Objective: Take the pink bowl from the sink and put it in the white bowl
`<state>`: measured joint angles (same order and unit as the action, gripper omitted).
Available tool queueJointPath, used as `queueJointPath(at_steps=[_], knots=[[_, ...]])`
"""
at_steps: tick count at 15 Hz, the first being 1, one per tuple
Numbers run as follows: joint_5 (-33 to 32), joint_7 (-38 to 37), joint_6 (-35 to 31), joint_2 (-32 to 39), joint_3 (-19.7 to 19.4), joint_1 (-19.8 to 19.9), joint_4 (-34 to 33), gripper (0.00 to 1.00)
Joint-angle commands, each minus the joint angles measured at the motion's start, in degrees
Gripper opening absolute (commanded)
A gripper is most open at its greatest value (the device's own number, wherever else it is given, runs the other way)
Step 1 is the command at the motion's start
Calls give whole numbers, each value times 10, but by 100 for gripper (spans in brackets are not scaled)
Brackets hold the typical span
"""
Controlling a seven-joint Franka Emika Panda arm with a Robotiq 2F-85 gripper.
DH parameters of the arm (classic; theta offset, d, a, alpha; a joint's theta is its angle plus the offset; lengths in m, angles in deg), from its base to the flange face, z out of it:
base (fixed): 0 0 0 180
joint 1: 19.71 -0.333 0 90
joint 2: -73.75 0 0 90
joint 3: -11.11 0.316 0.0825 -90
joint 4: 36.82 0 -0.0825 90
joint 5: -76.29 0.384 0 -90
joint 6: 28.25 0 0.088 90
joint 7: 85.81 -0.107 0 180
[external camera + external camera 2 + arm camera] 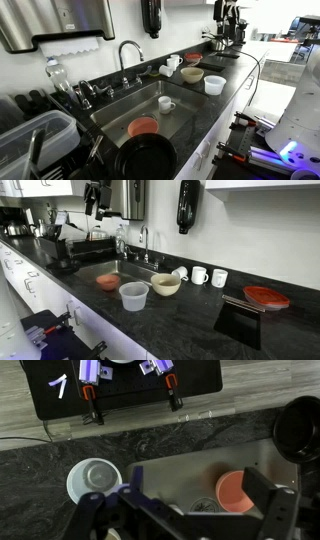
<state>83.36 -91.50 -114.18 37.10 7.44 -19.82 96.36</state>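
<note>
pink bowl (pixel 232 490): right rim hidden behind a finger of the gripper (pixel 193 478), wrist view.
black pan (pixel 146 160): cut off by the bottom edge in an exterior view; cut by the right edge in the wrist view.
white cup (pixel 93 478): lower rim covered by the gripper.
dish rack (pixel 30 140): cropped at the left edge; contents blurred.

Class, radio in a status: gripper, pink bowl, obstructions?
Gripper open, empty. Round salmon-pink plastic bowl in steel sink, not yet grasped. Small white mug nearby, not blocking.

The pink bowl (pixel 143 127) is salmon, the white bowl (pixel 191 76) cream with darker inside, the countertop (pixel 170 320) black, pale-veined.
</note>
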Motion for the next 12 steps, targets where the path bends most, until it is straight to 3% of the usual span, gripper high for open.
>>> queueJointPath(at_steps=[1, 7, 12], knots=[[5, 6, 2, 1, 10, 13, -2, 100], [0, -8, -41, 7, 39, 7, -3, 100], [-32, -45, -149, 45, 103, -3, 4, 100]])
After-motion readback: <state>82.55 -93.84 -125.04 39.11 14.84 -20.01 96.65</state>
